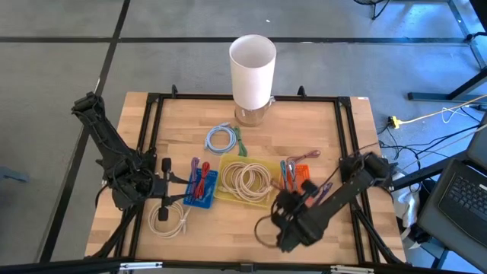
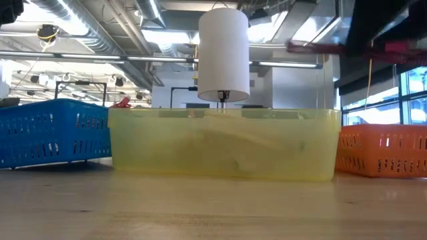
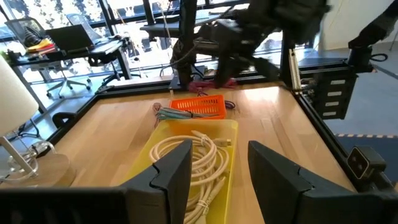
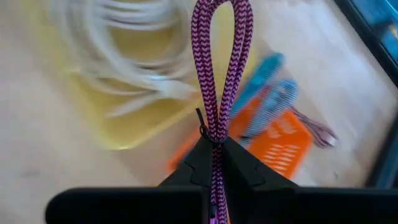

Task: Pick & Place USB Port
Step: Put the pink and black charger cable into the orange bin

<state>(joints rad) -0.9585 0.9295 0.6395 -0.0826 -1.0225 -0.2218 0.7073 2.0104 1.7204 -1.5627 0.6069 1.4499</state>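
Clamped in my right pincer point(image 4: 213, 163): purple braided cable point(image 4: 219, 68), looped, lifted above the desk point(image 1: 335, 125). Below and beyond it: orange bin point(image 4: 283, 140), then yellow bin point(image 4: 134, 121) of white cable. My left pincer point(image 3: 217, 171) stands open facing the yellow bin.

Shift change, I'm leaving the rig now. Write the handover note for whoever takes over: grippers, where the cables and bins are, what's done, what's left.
Right gripper: shut on the purple braided cable, held above the table near the orange bin.
Left gripper: open, holding nothing, at the table's left side, facing the yellow bin.
Bins: blue bin with red cables, yellow bin with white coiled cables, orange bin with blue and purple cables.
Loose on the table: white cable front left, blue cable near the white lamp.
Done: several cables binned.
Left: place the held cable, probably in the orange bin; sort the two loose ones.
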